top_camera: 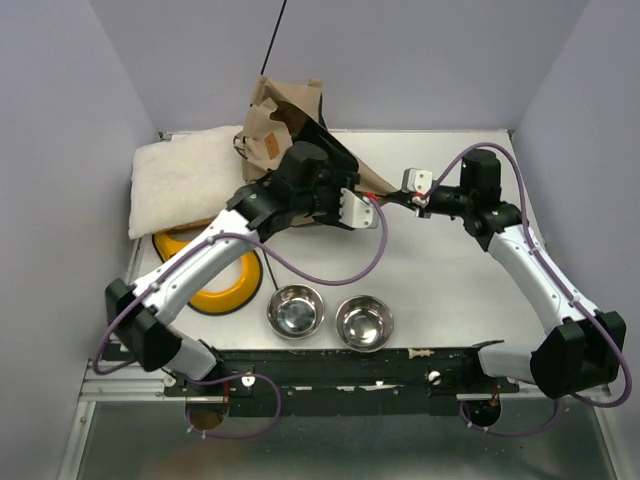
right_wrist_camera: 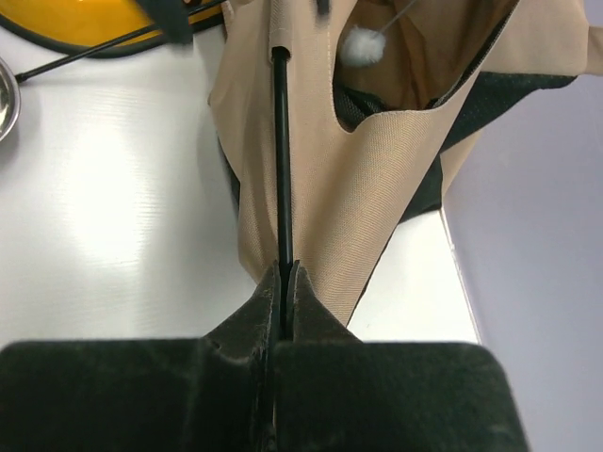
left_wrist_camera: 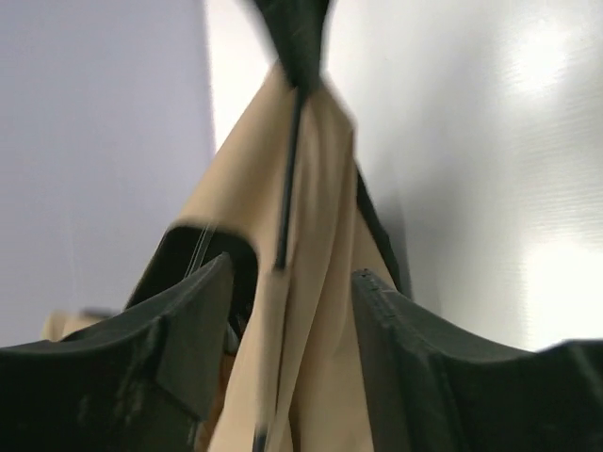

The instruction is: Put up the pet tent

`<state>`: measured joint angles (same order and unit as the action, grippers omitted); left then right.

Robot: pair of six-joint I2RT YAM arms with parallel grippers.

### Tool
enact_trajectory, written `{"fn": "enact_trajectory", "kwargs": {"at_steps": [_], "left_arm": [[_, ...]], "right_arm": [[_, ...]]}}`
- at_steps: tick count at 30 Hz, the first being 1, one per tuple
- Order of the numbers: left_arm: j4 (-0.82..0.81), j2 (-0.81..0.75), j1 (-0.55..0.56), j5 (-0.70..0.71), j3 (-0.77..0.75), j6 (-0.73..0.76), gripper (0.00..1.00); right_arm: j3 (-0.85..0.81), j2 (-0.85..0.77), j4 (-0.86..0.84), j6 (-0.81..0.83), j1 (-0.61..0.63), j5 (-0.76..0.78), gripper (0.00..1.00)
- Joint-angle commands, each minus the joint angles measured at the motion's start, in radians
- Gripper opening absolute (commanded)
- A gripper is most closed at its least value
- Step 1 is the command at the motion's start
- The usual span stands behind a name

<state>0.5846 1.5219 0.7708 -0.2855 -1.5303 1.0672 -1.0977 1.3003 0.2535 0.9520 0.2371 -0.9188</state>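
The pet tent (top_camera: 285,118) lies collapsed at the back middle of the table, tan fabric with black trim and a brown label patch (top_camera: 268,147). One thin black pole (top_camera: 278,40) sticks up behind it. My left gripper (top_camera: 362,210) is at the tent's right corner. In the left wrist view its fingers (left_wrist_camera: 193,325) stand apart with a fold of tan fabric (left_wrist_camera: 311,358) and a pole (left_wrist_camera: 287,179) between them. My right gripper (right_wrist_camera: 285,268) is shut on a black pole (right_wrist_camera: 281,160) at the fabric's edge. The white pompom (right_wrist_camera: 364,44) hangs inside the tent.
A cream fluffy cushion (top_camera: 185,180) lies at the back left. A yellow ring (top_camera: 225,282) sits under my left arm. Two steel bowls (top_camera: 295,310) (top_camera: 364,322) stand near the front edge. Walls close in at the back and on both sides.
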Motion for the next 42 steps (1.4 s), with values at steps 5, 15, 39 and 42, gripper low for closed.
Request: {"fn": "enact_trajectory", "kwargs": {"at_steps": [5,15,39,42], "left_arm": [[-0.324,-0.344,-0.229,-0.096,0.171,-0.591,0.77],[-0.298,-0.315,-0.473,-0.101,0.3,-0.949,0.78],[-0.283,-0.014,-0.475,-0.353,0.268,-0.885,0.72],[-0.192,-0.068,-0.478,-0.388,0.266,-0.834,0.72]], "right_arm": [[0.159,-0.183,-0.063,-0.229,-0.077,0.12,0.01],[0.272,-0.366,0.153,-0.286,-0.291,0.136,0.01],[0.204,-0.544,0.426,-0.233,-0.326,0.009,0.81],[0.116,-0.46,0.444,-0.234,-0.326,-0.051,0.81]]}}
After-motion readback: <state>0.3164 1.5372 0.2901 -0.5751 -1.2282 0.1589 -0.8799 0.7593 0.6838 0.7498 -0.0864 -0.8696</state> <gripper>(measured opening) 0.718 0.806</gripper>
